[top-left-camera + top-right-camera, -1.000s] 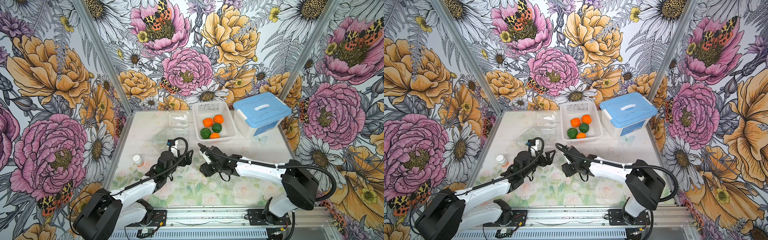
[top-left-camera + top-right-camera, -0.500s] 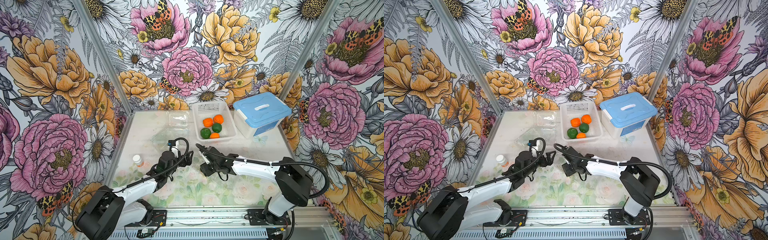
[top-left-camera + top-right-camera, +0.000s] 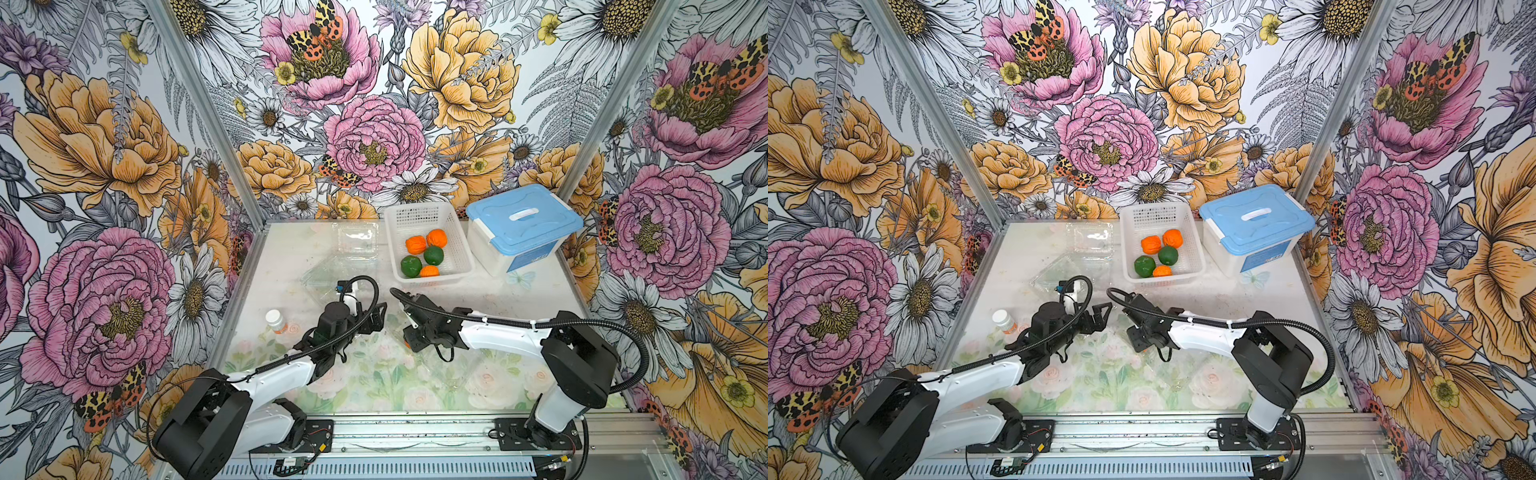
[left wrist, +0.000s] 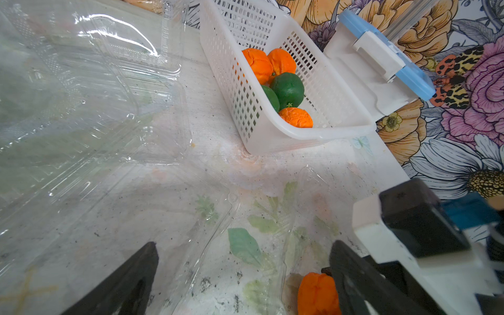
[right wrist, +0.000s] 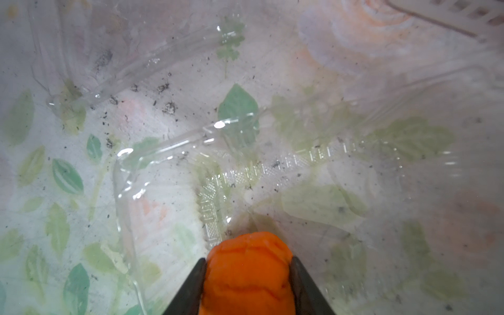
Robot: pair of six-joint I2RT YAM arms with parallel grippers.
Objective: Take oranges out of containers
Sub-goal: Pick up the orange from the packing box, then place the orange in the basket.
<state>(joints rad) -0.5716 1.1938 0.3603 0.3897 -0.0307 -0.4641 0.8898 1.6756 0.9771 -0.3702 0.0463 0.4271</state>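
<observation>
top views: high, from front, whole table (image 3: 498,299) | wrists: close, downward

We see a white perforated plastic basket (image 3: 415,214) on the counter (image 3: 478,299) holding three bright orange lumpy fruits (image 3: 416,244) and two dark green round fruits (image 3: 433,254), beside a white blue-lidded plastic tub (image 3: 523,224). Another orange fruit (image 3: 407,343) peeks from beneath the right gripper (image 3: 409,337).

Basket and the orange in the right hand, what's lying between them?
Only clear plastic of an opened box on the table, reaching the orange; no other fruit. The left wrist view shows it.
</observation>
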